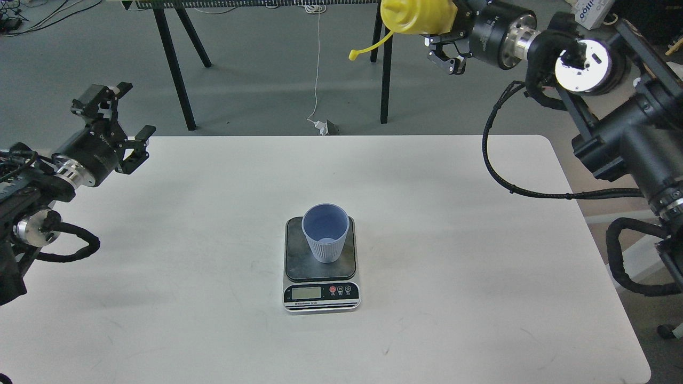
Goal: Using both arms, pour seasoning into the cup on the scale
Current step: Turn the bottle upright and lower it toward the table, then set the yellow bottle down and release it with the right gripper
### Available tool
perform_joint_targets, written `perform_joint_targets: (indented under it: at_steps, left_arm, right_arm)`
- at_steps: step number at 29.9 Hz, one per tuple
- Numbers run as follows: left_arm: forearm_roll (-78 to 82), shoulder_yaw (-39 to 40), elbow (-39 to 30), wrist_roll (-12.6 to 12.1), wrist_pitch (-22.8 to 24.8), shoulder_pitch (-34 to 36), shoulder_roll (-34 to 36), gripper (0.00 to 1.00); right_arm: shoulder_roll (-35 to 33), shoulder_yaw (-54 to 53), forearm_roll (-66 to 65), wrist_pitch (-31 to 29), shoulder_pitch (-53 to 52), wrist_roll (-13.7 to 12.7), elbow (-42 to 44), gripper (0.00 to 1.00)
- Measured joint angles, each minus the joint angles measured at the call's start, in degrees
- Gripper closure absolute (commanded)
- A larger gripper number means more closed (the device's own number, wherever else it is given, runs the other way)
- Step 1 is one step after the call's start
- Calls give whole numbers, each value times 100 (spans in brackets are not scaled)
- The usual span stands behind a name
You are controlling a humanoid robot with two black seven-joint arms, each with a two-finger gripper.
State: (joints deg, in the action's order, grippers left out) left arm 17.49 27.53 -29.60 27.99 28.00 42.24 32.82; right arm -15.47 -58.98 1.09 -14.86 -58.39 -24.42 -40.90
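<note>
The light blue ribbed cup [325, 239] stands upright on the dark plate of the scale [322, 274] at the table's middle. My right gripper [445, 24] is high at the top edge, far behind and above the table, shut on the yellow seasoning bottle [419, 15]. The bottle lies roughly sideways, its top toward the left, and its tethered cap [368, 49] hangs down-left. The upper part of the bottle is cut off by the frame. My left gripper [114, 120] is open and empty above the table's far left corner.
The white table [453, 256] has a rounded far right corner. Black stand legs [171, 58] and a white cable [318, 64] are on the floor behind the table. My right arm's cable loops [512, 176] hang over the table's right edge.
</note>
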Motion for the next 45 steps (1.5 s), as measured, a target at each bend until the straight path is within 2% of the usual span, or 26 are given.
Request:
perform_joint_targets:
  at_steps: [2, 6, 13, 18, 23, 26, 28, 31, 35, 36, 37, 38, 45]
  left_arm:
    - [0, -7, -5, 0, 1, -4, 5, 1]
    - [15, -11, -17, 0, 0, -14, -33, 1]
    - [30, -11, -57, 0, -1, -8, -135, 1]
    - [40, -11, -65, 0, 0, 15, -218, 1]
    - [44, -11, -65, 0, -2, 15, -219, 1]
    - [45, -11, -64, 0, -1, 15, -197, 1]
    - [45, -11, -64, 0, -1, 15, -196, 1]
    - [45, -18, -64, 0, -1, 15, -196, 1]
    - [46, -18, -63, 0, -1, 14, -204, 1]
    - [46, -18, -63, 1, -1, 14, -204, 1]
    - [47, -16, -63, 1, -1, 13, -204, 1]
    - [47, -14, -63, 2, -1, 12, -205, 1]
    - [54, -11, -63, 2, 0, 11, -230, 1]
  right_arm:
    - [-76, -78, 743, -62, 524, 20, -23, 98]
    - [-19, -444, 1333, -380, 1641, 44, -148, 98]
    - [443, -1180, 1465, -735, 3092, 36, -418, 97]
    - [548, -1275, 1507, -1236, 3859, 40, -426, 96]
    - [588, -1260, 1626, -1312, 4412, 52, -434, 93]
    - [618, -1206, 1633, -1312, 4581, 55, -434, 82]
    - [626, -1191, 1634, -1316, 4658, 56, -407, 68]
    - [631, -1173, 1633, -1316, 4764, 55, -350, 65]
    - [634, -1160, 1616, -1316, 4870, 49, -319, 54]
    - [633, -1160, 1615, -1316, 4892, 47, -317, 44]
    - [629, -1160, 1615, -1316, 4918, 43, -317, 25]
    - [623, -1161, 1616, -1317, 4947, 39, -330, 9]
    - [502, -1166, 1631, -1313, 5301, 17, -468, 5]
